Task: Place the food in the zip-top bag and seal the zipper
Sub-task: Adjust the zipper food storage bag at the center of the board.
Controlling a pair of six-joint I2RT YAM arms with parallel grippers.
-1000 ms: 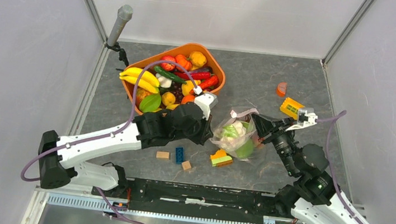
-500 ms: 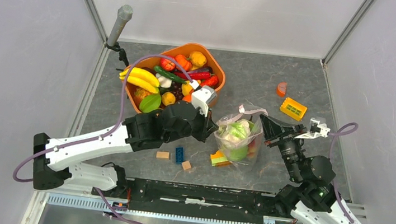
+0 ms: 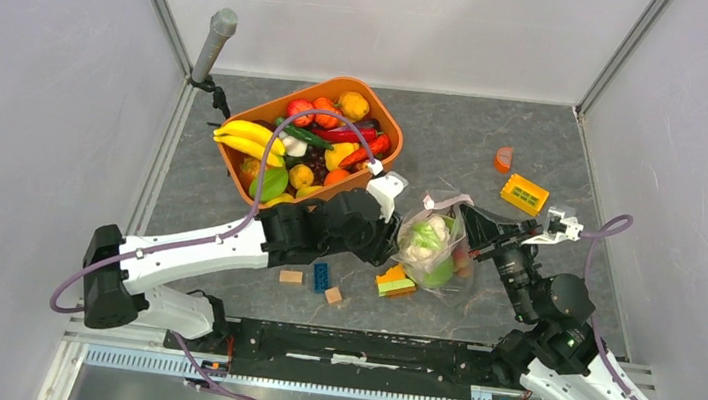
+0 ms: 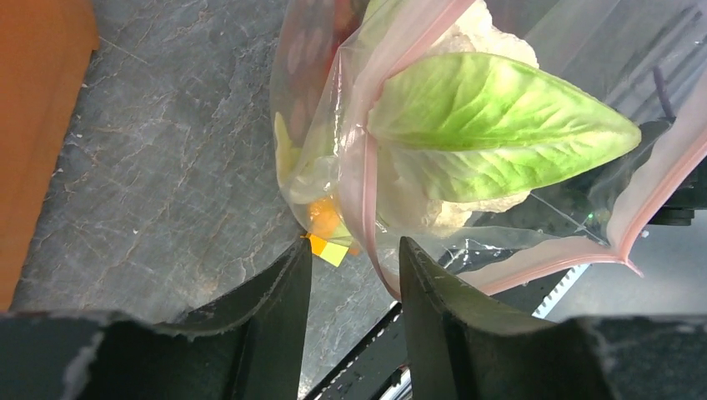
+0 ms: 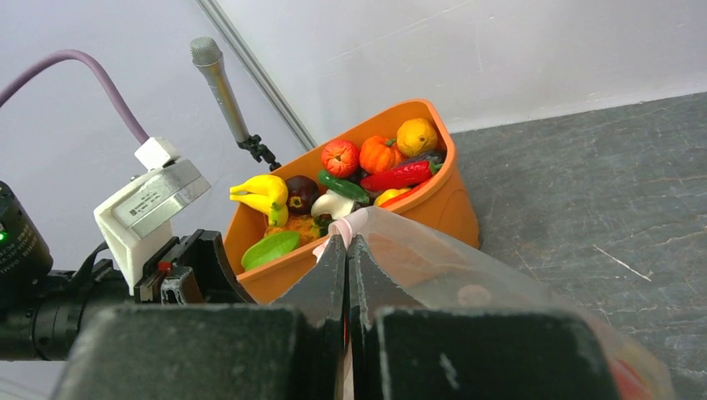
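Note:
The clear zip-top bag [image 3: 437, 252] stands on the table between my two grippers, holding a green cabbage leaf [image 4: 492, 133], a white cauliflower [image 4: 492, 33] and other food. My right gripper [image 5: 346, 240] is shut on the bag's pink zipper [image 5: 354, 221] at the right side of its mouth [image 3: 468, 223]. At the bag's left side my left gripper [image 4: 354, 246] stands open. The zipper [image 4: 363, 167] curves just past its right fingertip, and nothing is pinched between the fingers. More food [image 3: 321, 141] fills the orange tub [image 3: 393, 129].
Small blocks lie near the bag: tan [image 3: 292, 277], blue [image 3: 320, 276], tan [image 3: 333, 295] and orange-green [image 3: 395, 282]. A yellow block [image 3: 524, 192] and an orange half-disc [image 3: 504, 159] lie at the back right. A microphone [image 3: 215, 38] stands at the back left.
My left gripper has opened and let go of the bag's left edge, shifting slightly right toward the bag. The bag's mouth has narrowed. The right gripper keeps its hold.

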